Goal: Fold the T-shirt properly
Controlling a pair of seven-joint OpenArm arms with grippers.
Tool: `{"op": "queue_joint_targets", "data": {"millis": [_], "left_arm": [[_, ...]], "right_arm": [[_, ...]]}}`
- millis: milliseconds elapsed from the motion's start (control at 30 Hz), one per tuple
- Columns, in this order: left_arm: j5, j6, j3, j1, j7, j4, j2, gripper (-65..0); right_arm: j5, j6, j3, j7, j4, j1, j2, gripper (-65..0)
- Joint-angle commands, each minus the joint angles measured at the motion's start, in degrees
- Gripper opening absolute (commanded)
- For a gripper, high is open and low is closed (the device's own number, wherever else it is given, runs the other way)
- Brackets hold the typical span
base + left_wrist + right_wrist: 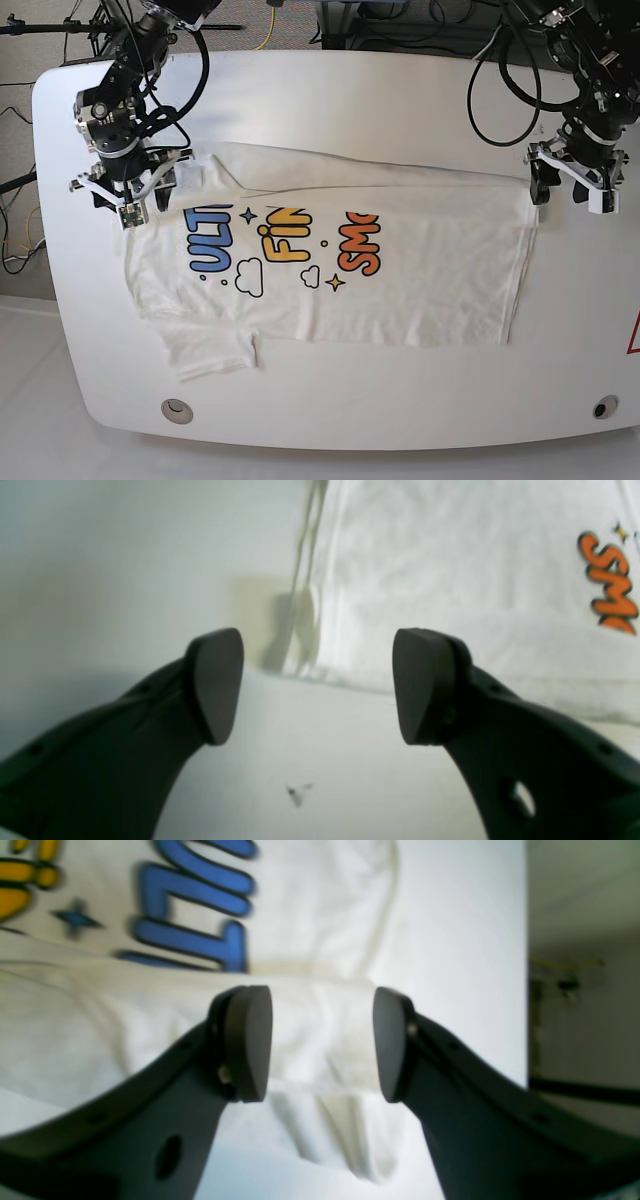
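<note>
One garment, the T-shirt (400, 270), lies spread print-up on the white table (350, 100), its far long edge already turned inward as a band over the body; the near sleeve (210, 352) is still spread flat toward the table's front edge. The fabric is thin white knit, matte, softly wrinkled, with hemmed edges and a rubbery-looking print in blue (200, 905), yellow and orange (607, 582) lettering. It is judged light, limp and not fragile: it should drape and sag from any hold, drag rather than slide cleanly on the table, and keep no shape of its own. Pinching a hem or a folded double edge is likely to give the surest hold; both layers must be caught or the fold may open.

Right gripper (322, 1042): jaws apart, over the folded sleeve band, with nothing pinched between the flat black pads; whether the pads touch the cloth cannot be told. The blue lettering lies just beyond its tips.

Left gripper (317, 685): jaws spread, nothing between them but bare table; the shirt's bottom corner lies just ahead of the tips, its hem running off to one side. In the base view this gripper (572, 185) stands just beside the shirt's far hem corner.

Outward, the table is smooth, glossy and round-cornered; dark cables (500, 80) loop behind both arms.
</note>
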Motion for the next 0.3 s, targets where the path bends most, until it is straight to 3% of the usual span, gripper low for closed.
{"op": "queue_joint_targets", "data": {"millis": [0, 267], "left_arm": [[-1.1, 0.0, -0.1, -0.9, -1.8, 1.1, -0.6, -22.4], [-1.1, 0.0, 0.0, -1.2, -1.8, 1.1, -1.0, -22.4]], "right_arm": [[-0.3, -0.6, 0.4, 0.7, 1.2, 1.0, 0.7, -34.3], [-0.3, -0.6, 0.4, 0.7, 1.0, 1.6, 0.7, -34.3]]}}
